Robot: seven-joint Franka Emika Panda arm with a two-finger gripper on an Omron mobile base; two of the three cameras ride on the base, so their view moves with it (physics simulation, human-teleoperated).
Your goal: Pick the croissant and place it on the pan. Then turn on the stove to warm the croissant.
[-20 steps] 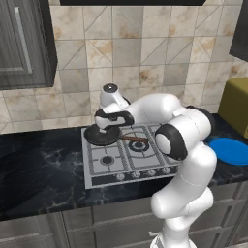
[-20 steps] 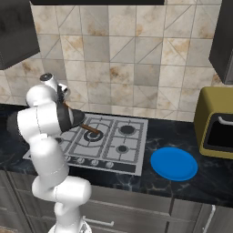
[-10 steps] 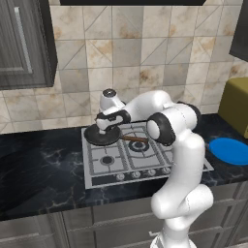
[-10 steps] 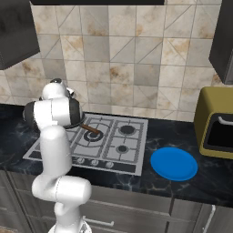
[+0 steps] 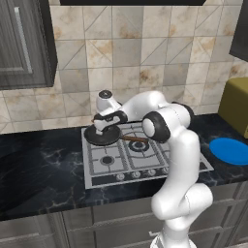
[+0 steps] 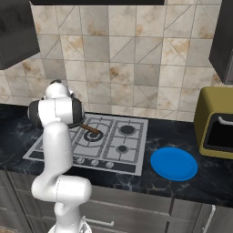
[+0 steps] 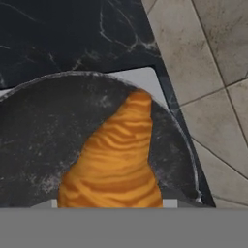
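On the black table sits the stove [image 5: 140, 155]; our arm reaches over the pan [image 5: 101, 136] on its back-left burner. The croissant [image 7: 116, 164] hangs just over the pan's inside. We cannot tell how the fingers stand. Released off-centre, it could roll toward the rim. No writing is readable.

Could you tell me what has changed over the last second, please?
The arm's elbow swung forward toward the stove, while the hand stayed low over the pan at the stove's back left burner. The croissant shows over the pan's inside. Pan, stove and blue plate stayed put.
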